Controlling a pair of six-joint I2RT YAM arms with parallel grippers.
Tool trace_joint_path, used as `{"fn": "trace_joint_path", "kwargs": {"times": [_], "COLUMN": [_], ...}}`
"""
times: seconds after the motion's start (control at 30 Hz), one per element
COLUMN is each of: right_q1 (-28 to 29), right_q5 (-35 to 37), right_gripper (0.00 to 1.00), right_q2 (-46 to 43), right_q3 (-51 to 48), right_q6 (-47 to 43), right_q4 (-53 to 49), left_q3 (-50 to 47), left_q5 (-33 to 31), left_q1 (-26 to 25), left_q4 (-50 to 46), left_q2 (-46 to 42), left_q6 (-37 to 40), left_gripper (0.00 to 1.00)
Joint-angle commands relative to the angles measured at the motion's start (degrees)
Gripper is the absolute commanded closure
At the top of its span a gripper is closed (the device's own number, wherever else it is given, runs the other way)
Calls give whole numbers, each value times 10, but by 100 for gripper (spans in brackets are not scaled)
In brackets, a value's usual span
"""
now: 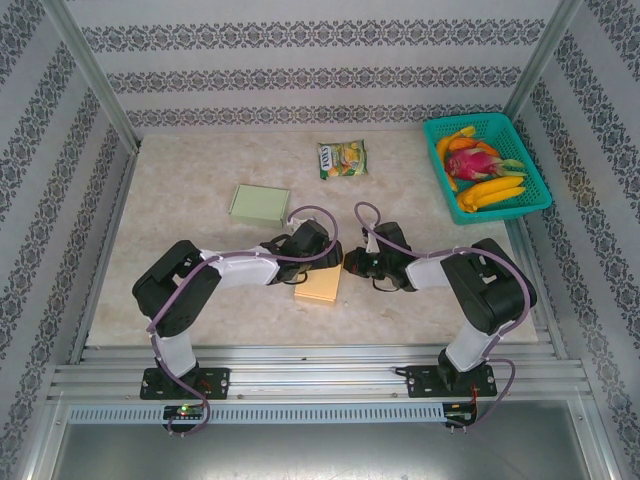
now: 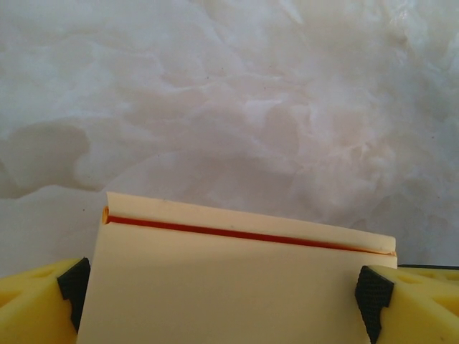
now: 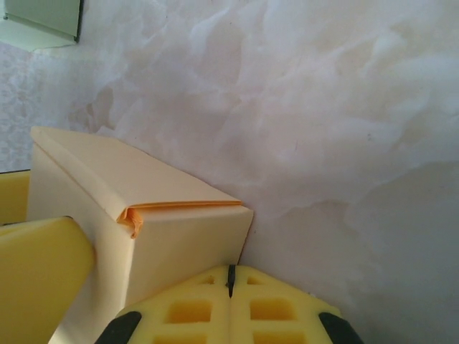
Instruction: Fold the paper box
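Table: pale marbled table (image 1: 180,180), framed by metal rails.
Green box: flat, pale green box (image 1: 258,204) lying left of centre, toward the back.
Packet: green-and-yellow snack packet (image 1: 342,159) farther back and to the right, apart from the green box.
Basket: teal basket (image 1: 468,120) in the back right corner, holding bananas (image 1: 490,190) and a pink dragon fruit (image 1: 468,160).
Walls: banded grey-patterned wallpaper (image 1: 300,40) on three sides.

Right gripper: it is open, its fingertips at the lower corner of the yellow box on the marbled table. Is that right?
Not quite. The right gripper is shut, not open: the right wrist view shows its two fingers pressed together along a thin seam. The rest holds: its fingertips are at the lower corner of the yellow box on the marbled table.
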Motion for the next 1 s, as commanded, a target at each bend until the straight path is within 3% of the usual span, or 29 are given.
{"fn": "trace_joint_path", "kwargs": {"times": [0.0, 0.33, 0.53, 0.67, 0.83, 0.97], "right_q1": [47, 136, 159, 171, 162, 145], "right_q5": [-60, 74, 169, 240, 289, 304], "right_gripper": [100, 100, 100, 99, 90, 71], "right_q2": [-2, -53, -81, -144, -244, -330], "right_q3": [6, -12, -63, -97, -124, -145], "right_q6": [13, 25, 60, 47, 3, -25], "right_q4": [125, 116, 138, 92, -27, -106], "left_q3": [50, 93, 116, 127, 105, 76], "left_q5": [142, 107, 94, 56, 1, -48], "left_q1": [-47, -39, -24, -10, 31, 59], "left_q4": [83, 20, -10, -54, -103, -145], "left_q2": [11, 21, 31, 19, -23, -77], "left_q6": [-8, 25, 39, 51, 47, 37], "left_gripper": [6, 6, 6, 6, 5, 4]}}
